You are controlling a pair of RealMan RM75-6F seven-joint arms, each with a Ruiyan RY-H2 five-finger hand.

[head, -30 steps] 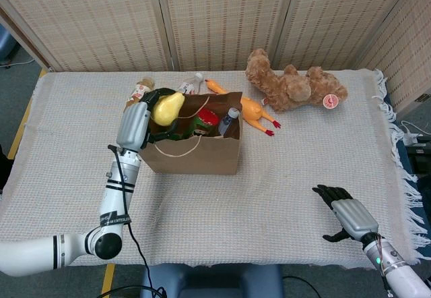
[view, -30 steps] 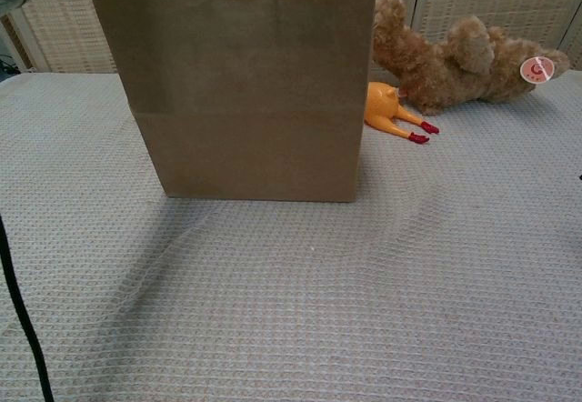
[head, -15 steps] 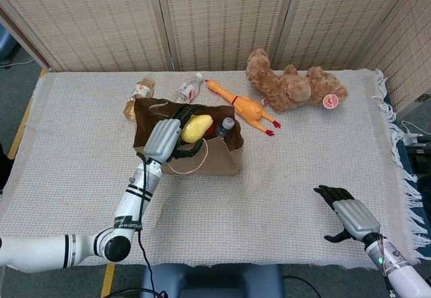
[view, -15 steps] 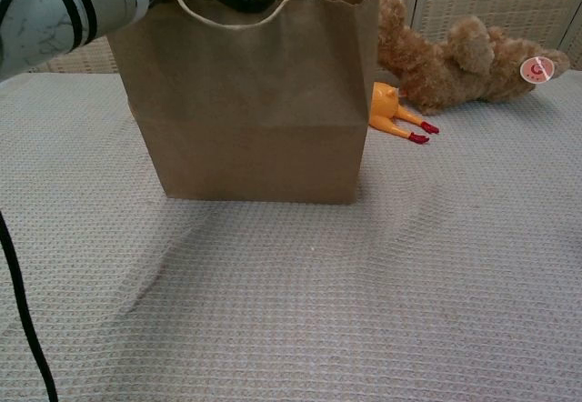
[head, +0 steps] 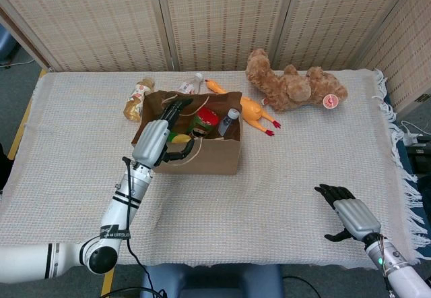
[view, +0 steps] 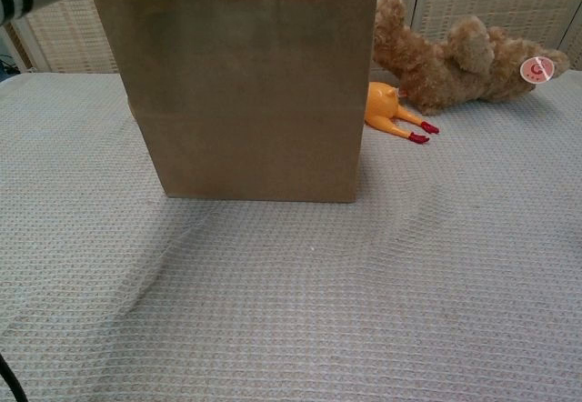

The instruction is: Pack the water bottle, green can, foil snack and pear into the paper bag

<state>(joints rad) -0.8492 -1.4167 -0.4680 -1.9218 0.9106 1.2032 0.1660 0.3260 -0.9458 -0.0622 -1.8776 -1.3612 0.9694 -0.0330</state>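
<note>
the brown paper bag (head: 202, 151) stood upright on the table (head: 289, 176), which was covered with a cream woven cloth, its mouth open to the head view. the left robot hand (head: 156, 141) hovered over the left part of that mouth, its dark fingers (head: 176, 108) reaching down inside; a patch of the yellow pear (head: 180, 137) showed just beneath them, low in the bag, and i could not tell whether the fingers were gripping it or had let go. beside the pear sat the green can with its red top (head: 205, 121) and the clear water bottle with a light cap (head: 229, 121). the foil snack could not be made out. the right robot hand (head: 350, 217) rested near the table's front right corner, well apart from the bag, fingers apart and holding nothing. behind the bag lay two small plastic bottles (head: 137, 98), an orange rubber chicken (head: 250, 111) and a brown teddy bear (head: 293, 85).
</note>
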